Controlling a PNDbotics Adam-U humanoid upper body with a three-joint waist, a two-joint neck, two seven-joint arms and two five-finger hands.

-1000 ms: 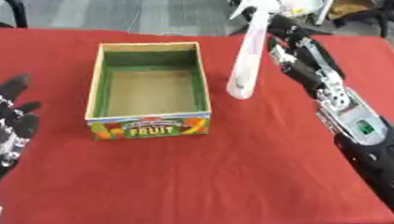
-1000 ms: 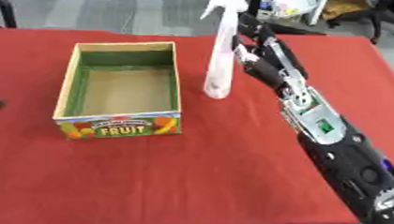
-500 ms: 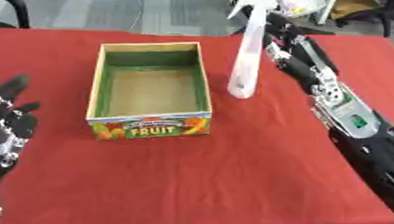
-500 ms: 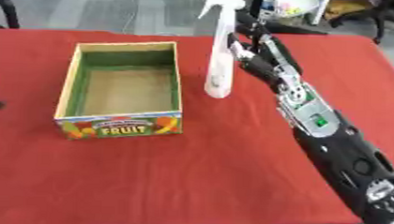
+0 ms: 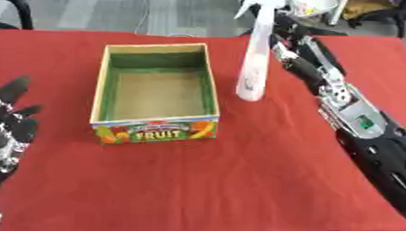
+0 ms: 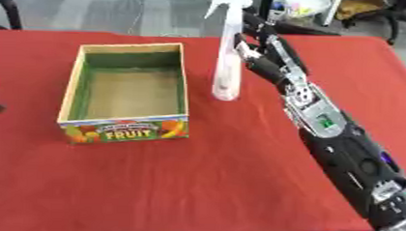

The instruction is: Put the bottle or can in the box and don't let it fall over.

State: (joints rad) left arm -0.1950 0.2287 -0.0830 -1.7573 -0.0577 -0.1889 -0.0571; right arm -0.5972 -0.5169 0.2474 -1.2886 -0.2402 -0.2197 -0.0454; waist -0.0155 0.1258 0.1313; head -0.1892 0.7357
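Note:
A tall white spray bottle (image 5: 253,66) stands slightly tilted just right of the box, its base low over the red cloth; I cannot tell if it touches. My right hand (image 6: 258,54) reaches in from the right and is open beside the bottle's upper body, below the trigger head. The open cardboard box (image 5: 153,130) has green inner walls, a brown floor and a "FRUIT" label on its near wall, and nothing lies in it. At the lower left my left hand (image 5: 7,130) rests open with fingers up, away from the box.
A red cloth (image 5: 237,186) covers the table, whose front edge runs along the bottom of the view. A black chair frame (image 5: 11,4) and some clutter stand beyond the far edge.

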